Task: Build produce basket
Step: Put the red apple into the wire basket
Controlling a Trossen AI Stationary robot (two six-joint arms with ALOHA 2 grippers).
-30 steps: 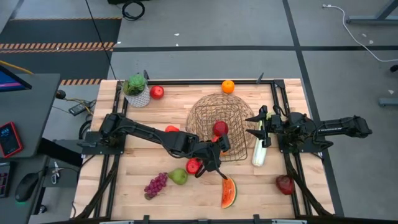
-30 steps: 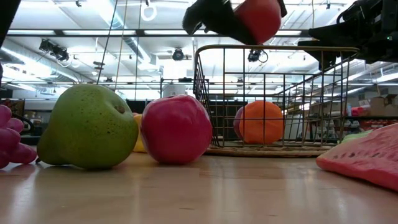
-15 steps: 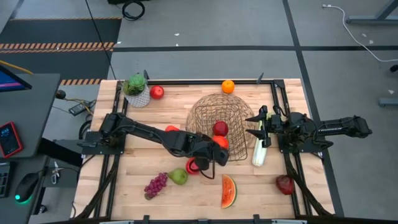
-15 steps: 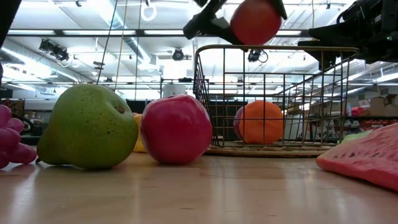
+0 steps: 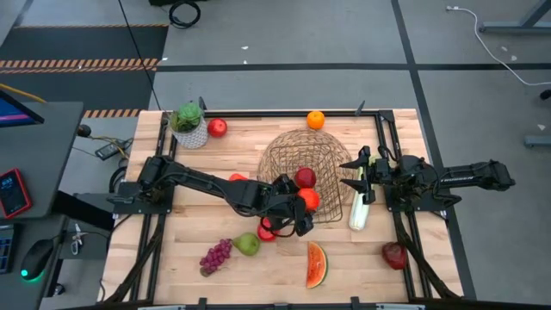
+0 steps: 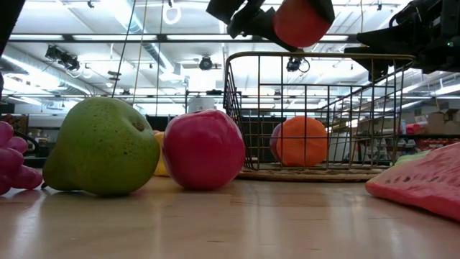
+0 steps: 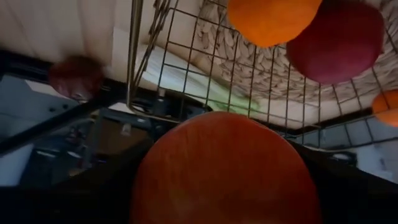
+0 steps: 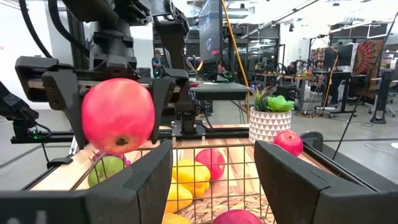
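I see a red apple [image 5: 308,200] in my dark left gripper [image 5: 301,209], over the brownish wire basket [image 5: 297,148] holding orange and red fruit. On the pale wood table [image 5: 172,258] lie a green pear [image 5: 248,244], purple grapes [image 5: 215,256] and a red, green-rinded watermelon slice [image 5: 316,265].

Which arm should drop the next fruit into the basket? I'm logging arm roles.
Left. The left gripper already holds a red apple above the basket rim. The right gripper waits open beside the basket near the celery stalk.
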